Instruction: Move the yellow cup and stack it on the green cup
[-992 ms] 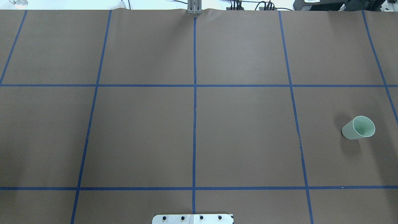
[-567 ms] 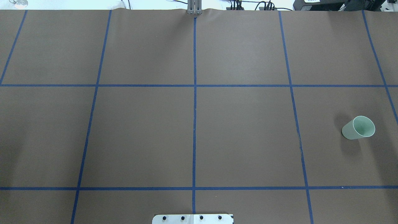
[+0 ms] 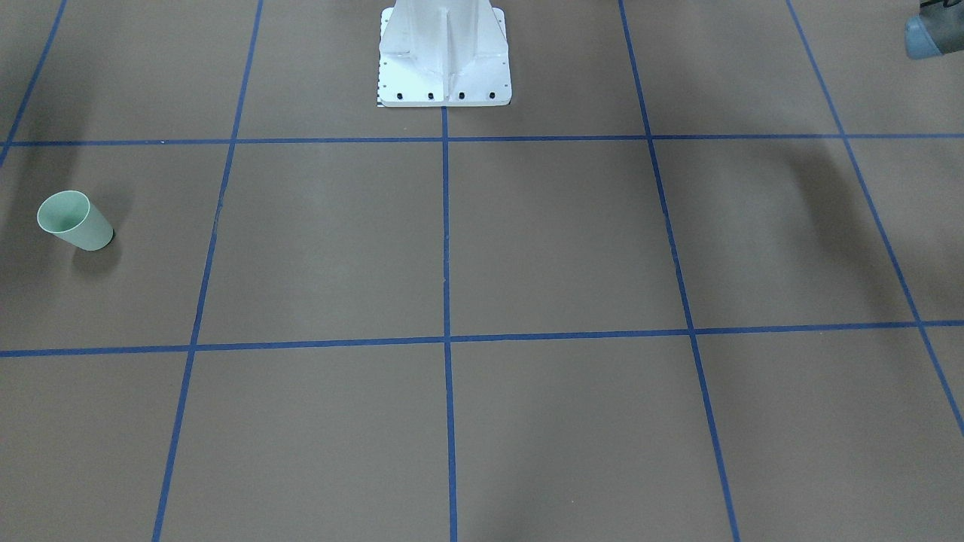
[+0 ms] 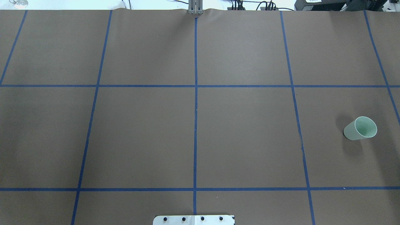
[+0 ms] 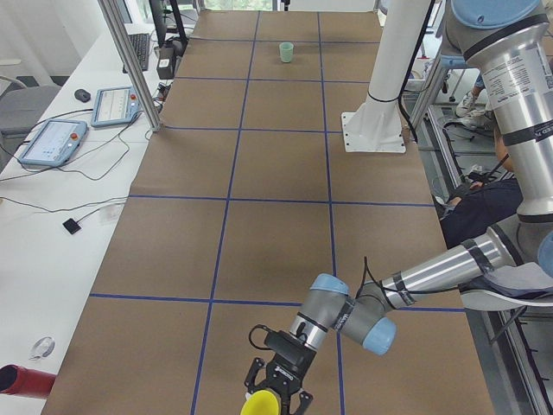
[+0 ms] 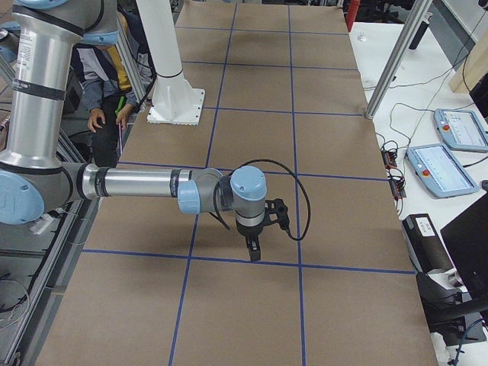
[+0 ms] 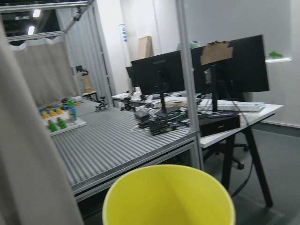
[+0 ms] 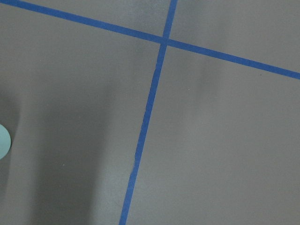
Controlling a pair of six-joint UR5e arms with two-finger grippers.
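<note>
Yellow cup point(image 5: 259, 405) at left claw point(image 5: 276, 397), forearm point(image 5: 432, 272) low and outstretched

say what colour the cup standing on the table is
Pale mint green; the cup shows best in the overhead view.

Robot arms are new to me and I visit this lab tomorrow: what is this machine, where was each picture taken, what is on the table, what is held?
It is two jointed arms, each ending in a two-finger gripper. Two pictures look down on the brown table, two look along it from its ends, two come from wrist cameras. The green cup stands upright on the robot's right side. The left gripper is at the yellow cup, which shows at the bottom of the left wrist view; whether it is clamped I cannot tell. The right gripper hangs above the table.
</note>
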